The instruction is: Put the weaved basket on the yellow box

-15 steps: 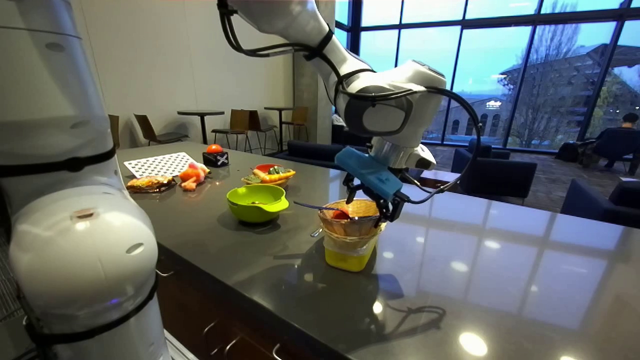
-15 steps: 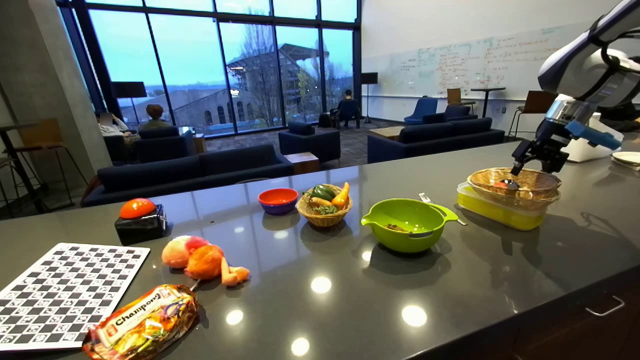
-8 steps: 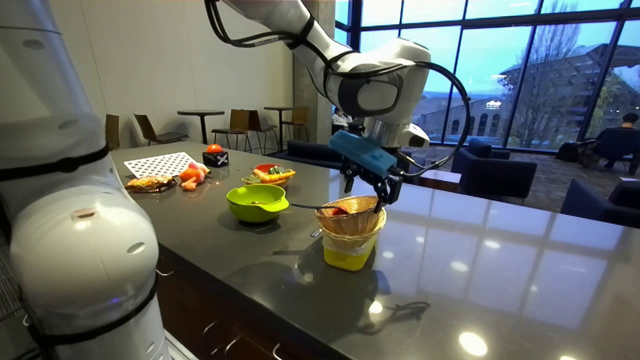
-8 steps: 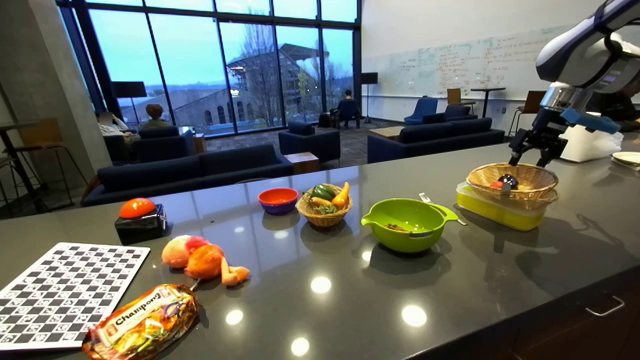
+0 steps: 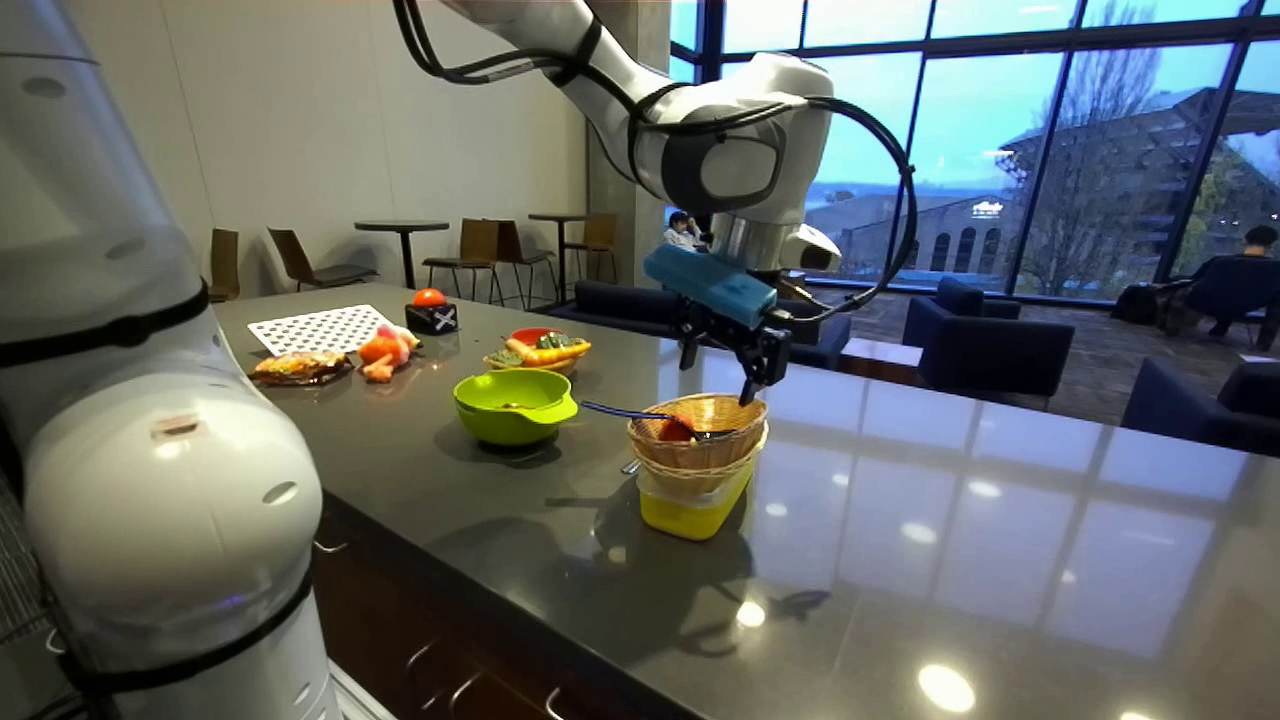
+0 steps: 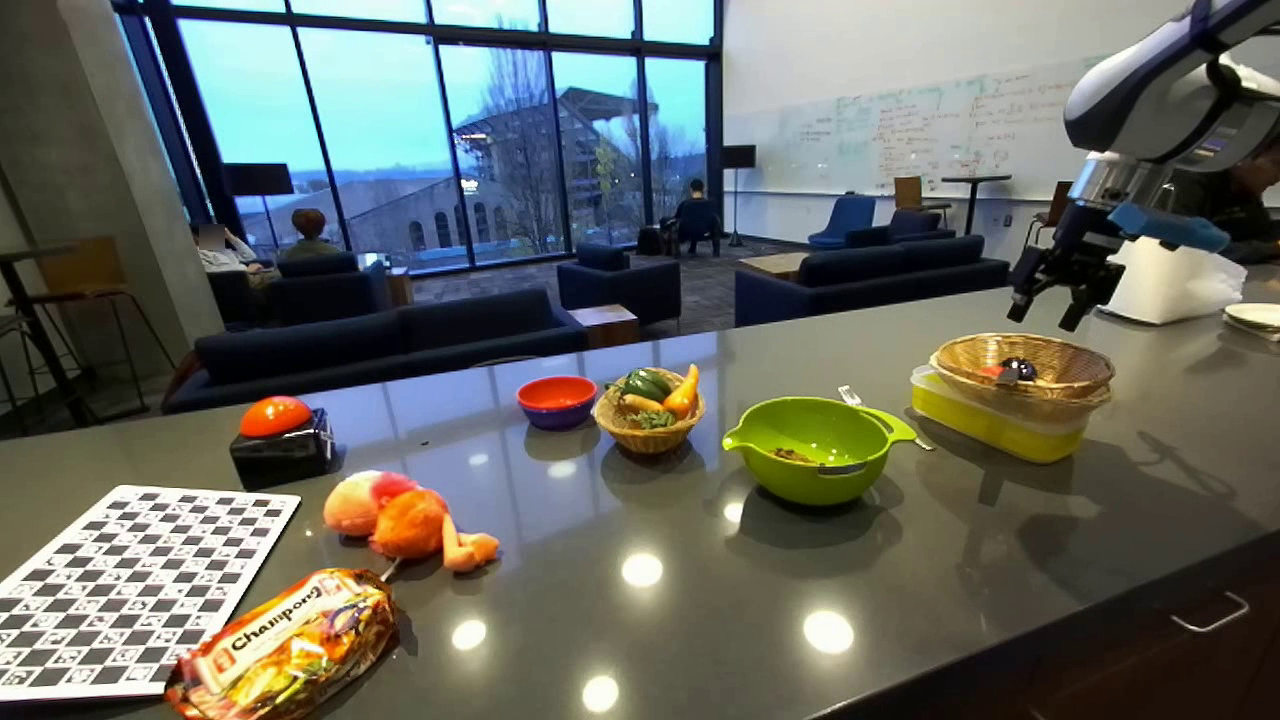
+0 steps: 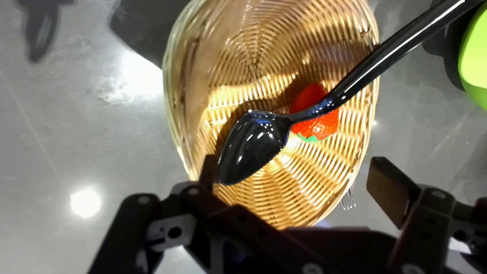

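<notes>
The weaved basket (image 5: 690,455) rests on top of the yellow box (image 5: 690,518); both also show in an exterior view, the basket (image 6: 1085,378) roughly level on the box (image 6: 1000,425). A second woven rim shows just below the basket's upper part. A black spoon (image 7: 251,148) and a red strawberry-like piece (image 7: 317,127) lie in the basket. My gripper (image 5: 718,382) is open and empty, just above the basket and apart from it, as in an exterior view (image 6: 1045,318). In the wrist view the fingers (image 7: 295,175) stand wide apart over the basket (image 7: 281,205), which hides the yellow box.
A green bowl (image 6: 820,470) and a fork (image 6: 850,396) are beside the box. Farther along the counter are a small basket of vegetables (image 6: 650,430), a red bowl (image 6: 557,395), a button box (image 6: 283,445), a plush toy (image 6: 410,520), a noodle packet (image 6: 290,640) and a checkered board (image 6: 130,590).
My gripper has risen from the basket's rim to above it, fingers still open. The basket, tilted half a second ago, now sits more level. The spoon has shifted slightly with it.
</notes>
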